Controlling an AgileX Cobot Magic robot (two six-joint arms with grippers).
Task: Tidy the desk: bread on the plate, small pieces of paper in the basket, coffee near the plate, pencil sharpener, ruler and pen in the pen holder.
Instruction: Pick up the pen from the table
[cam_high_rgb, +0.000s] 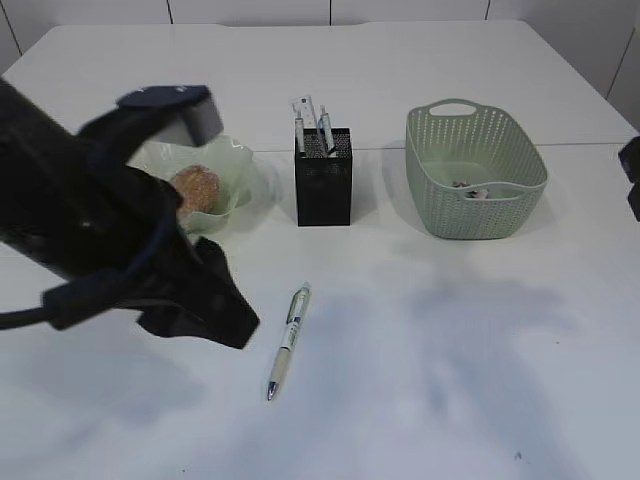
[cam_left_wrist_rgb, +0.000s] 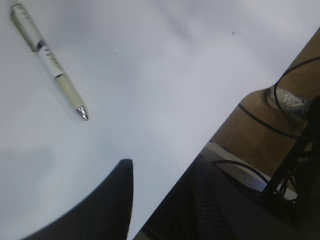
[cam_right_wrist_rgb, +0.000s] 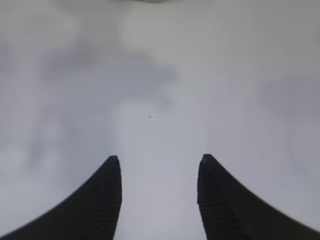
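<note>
Jaws of left gripper (cam_high_rgb: 225, 310) and right gripper (cam_right_wrist_rgb: 159, 172) parted, empty, above desk (cam_high_rgb: 450, 380).
Pen (cam_high_rgb: 288, 341) near front edge; bread (cam_high_rgb: 196, 188) in plate (cam_high_rgb: 235, 160), toward back-left corner.

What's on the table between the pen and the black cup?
Nothing. In the exterior view, only bare white desk lies between the pen and the pen holder.
</note>
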